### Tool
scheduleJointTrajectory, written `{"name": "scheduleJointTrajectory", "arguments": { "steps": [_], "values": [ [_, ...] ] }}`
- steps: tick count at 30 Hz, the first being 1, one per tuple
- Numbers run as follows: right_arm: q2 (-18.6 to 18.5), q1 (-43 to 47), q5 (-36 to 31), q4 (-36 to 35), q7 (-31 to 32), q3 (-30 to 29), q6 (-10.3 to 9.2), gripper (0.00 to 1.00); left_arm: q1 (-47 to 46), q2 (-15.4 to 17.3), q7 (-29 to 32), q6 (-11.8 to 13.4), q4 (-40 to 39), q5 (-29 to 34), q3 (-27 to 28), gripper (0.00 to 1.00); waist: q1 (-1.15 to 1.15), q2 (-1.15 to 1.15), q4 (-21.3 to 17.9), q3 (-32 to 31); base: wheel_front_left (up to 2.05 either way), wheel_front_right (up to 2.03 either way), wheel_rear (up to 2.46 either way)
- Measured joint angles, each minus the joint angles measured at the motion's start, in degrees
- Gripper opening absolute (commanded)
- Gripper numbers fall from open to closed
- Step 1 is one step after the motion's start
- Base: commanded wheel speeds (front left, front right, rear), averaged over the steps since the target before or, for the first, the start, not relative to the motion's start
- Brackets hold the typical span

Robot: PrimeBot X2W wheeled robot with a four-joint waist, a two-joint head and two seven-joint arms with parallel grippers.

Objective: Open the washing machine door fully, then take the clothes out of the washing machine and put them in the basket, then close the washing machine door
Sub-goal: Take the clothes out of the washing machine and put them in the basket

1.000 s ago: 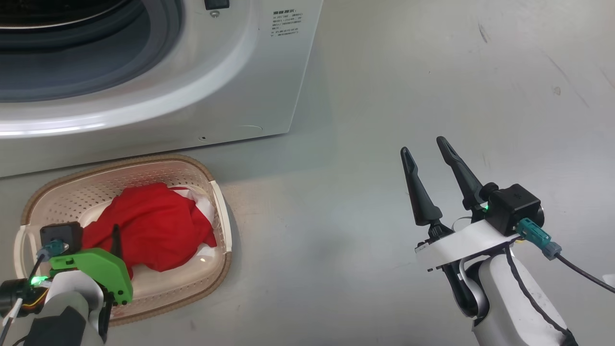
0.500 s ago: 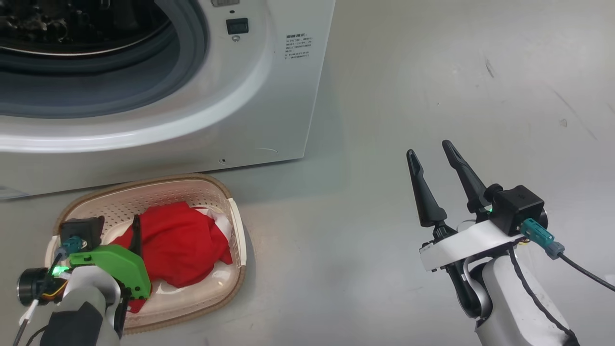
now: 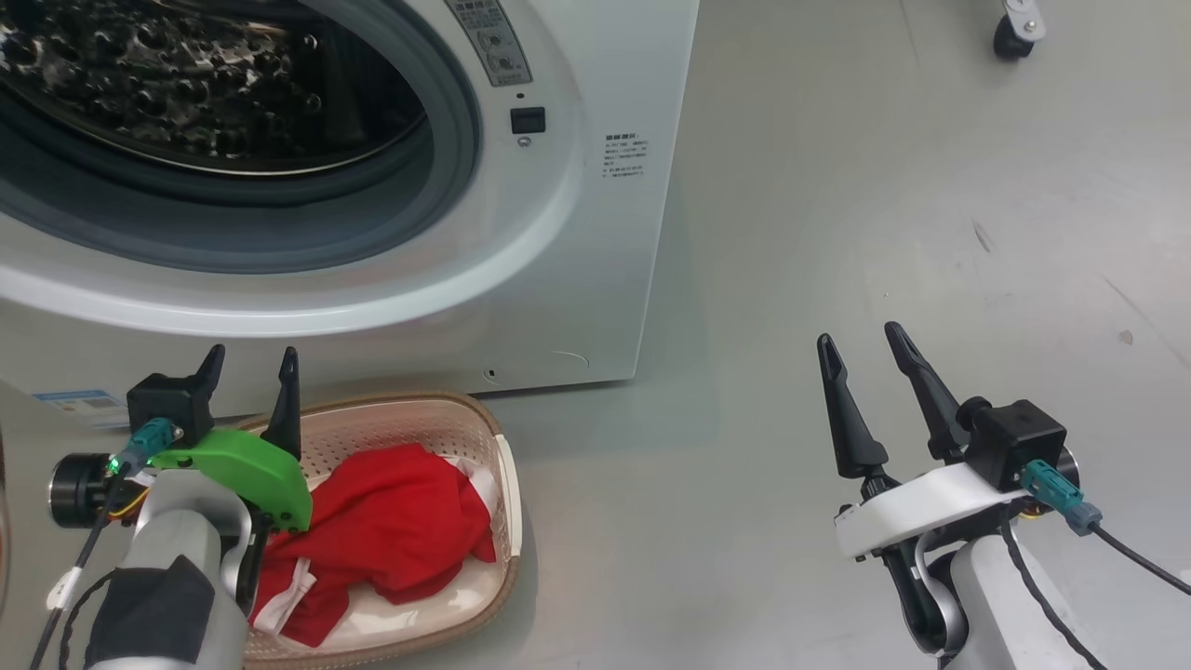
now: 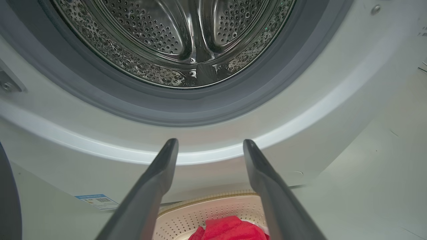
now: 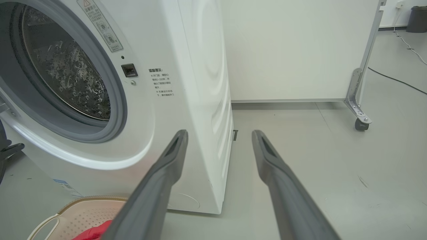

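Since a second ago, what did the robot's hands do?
The left gripper rose out of the basket, off the clothes, and now hangs open and empty before the washing machine. The head camera tilted up too, so the picture shifted. The clothes stayed in the basket; the right gripper stayed open and empty.

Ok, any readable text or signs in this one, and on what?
"温馨提示:" heads the printed notice on the washing machine front; lines below too small.
Warning-triangle sticker higher on that front: wording unreadable.
Blue label at its lower corner: unreadable.
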Motion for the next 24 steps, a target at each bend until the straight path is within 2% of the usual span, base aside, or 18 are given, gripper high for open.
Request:
{"name": "scheduleJointTrajectory", "arguments": {
  "steps": [12, 24],
  "values": [
    [0.0, 2.8, 0.0, -0.4, 0.0, -1.9, 0.2, 1.0, 6.3, -0.6, 0.0, -0.2, -11.4, 0.1, 1.4, 1.0, 0.0, 0.0, 3.1, -6.6, 0.0, 0.0, 0.0],
    [0.1, 5.0, 0.0, -1.2, 0.0, -3.0, 0.23, 1.0, 13.2, -2.0, 0.0, 0.4, -20.3, -0.5, 3.4, 1.0, 0.0, 0.0, 4.6, -10.1, 0.0, 0.0, 0.0]
  ]
}}
